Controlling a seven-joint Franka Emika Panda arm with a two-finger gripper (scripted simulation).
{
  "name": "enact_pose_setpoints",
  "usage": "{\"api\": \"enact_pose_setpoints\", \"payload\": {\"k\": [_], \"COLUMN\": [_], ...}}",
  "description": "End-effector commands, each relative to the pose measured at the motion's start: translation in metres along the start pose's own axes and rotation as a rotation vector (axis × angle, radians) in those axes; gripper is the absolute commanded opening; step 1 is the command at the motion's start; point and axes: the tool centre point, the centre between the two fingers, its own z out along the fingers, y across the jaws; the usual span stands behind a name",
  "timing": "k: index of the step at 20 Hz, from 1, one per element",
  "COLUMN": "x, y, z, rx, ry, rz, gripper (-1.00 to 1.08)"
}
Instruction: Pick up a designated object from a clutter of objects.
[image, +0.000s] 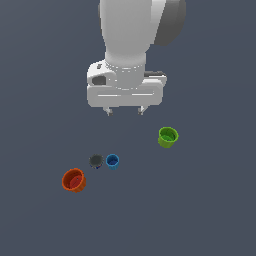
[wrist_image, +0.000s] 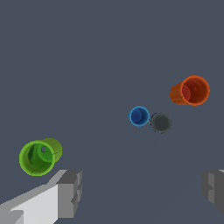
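Observation:
The designated object, a small dark-topped can (image: 96, 161) (wrist_image: 160, 122), stands on the floor right beside a tiny blue cup (image: 112, 161) (wrist_image: 139, 116). An orange-red cup (image: 74, 180) (wrist_image: 191, 91) lies a little further toward the exterior view's left, and a green cup (image: 168, 136) (wrist_image: 39, 156) sits apart on that view's right. My gripper (image: 125, 111) (wrist_image: 141, 190) hangs high above the floor, behind the can in the exterior view, open with nothing between its fingers (wrist_image: 70, 192).
The flat dark grey floor (image: 210, 210) stretches all around the cups. The arm's white body (image: 127, 40) fills the upper middle of the exterior view.

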Motion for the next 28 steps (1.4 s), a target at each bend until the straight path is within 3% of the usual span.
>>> {"api": "enact_pose_setpoints", "payload": {"k": [1,15,28], "x": [0.003,0.024,0.025], "y": [0.005,0.052,0.101], "z": [0.009,0.092,0.181], "rx": [0.002,0.014,0.021], "ry": [-0.001,-0.003,-0.003], "rz": [-0.027,-0.267,-0.507], "gripper": [1.00,1.00,1.00]}}
